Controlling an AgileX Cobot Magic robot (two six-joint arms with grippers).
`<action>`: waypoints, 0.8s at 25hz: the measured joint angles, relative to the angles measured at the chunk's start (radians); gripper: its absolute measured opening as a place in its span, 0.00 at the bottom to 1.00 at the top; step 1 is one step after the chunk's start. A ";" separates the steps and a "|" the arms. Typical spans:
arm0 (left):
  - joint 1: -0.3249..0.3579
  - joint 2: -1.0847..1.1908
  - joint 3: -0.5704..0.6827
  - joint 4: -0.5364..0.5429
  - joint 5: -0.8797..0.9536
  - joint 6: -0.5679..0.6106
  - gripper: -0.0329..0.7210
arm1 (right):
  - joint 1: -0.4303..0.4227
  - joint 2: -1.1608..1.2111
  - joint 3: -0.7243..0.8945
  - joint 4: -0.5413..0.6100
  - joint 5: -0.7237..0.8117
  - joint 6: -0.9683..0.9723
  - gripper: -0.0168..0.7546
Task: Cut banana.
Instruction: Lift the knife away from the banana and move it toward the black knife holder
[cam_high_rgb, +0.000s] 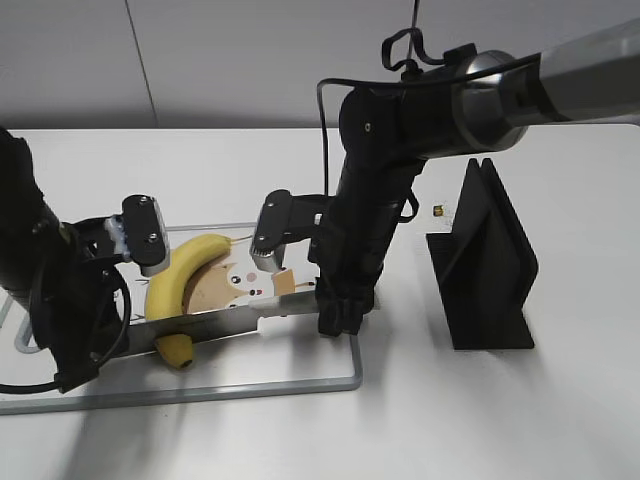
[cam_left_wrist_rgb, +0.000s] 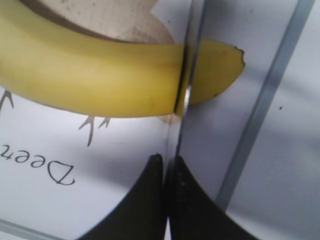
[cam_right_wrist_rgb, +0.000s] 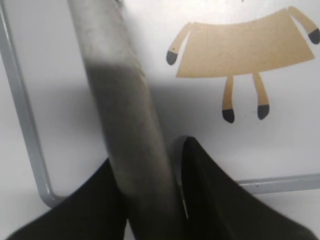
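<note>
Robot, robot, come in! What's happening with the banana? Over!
Both grippers shut on knife: left gripper at blade tip, right gripper on handle. Blade in banana, near its end. Nothing blocking.

lab | bare white table | plain grey wall
</note>
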 joint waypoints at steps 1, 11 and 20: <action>0.000 -0.007 0.001 0.000 0.000 0.000 0.04 | 0.000 0.000 -0.001 0.000 0.003 0.000 0.33; 0.000 -0.162 0.021 0.019 0.056 -0.005 0.04 | 0.007 -0.085 -0.008 0.012 0.052 0.001 0.33; 0.000 -0.314 0.021 0.033 0.076 -0.006 0.04 | 0.007 -0.200 -0.008 0.000 0.058 0.003 0.33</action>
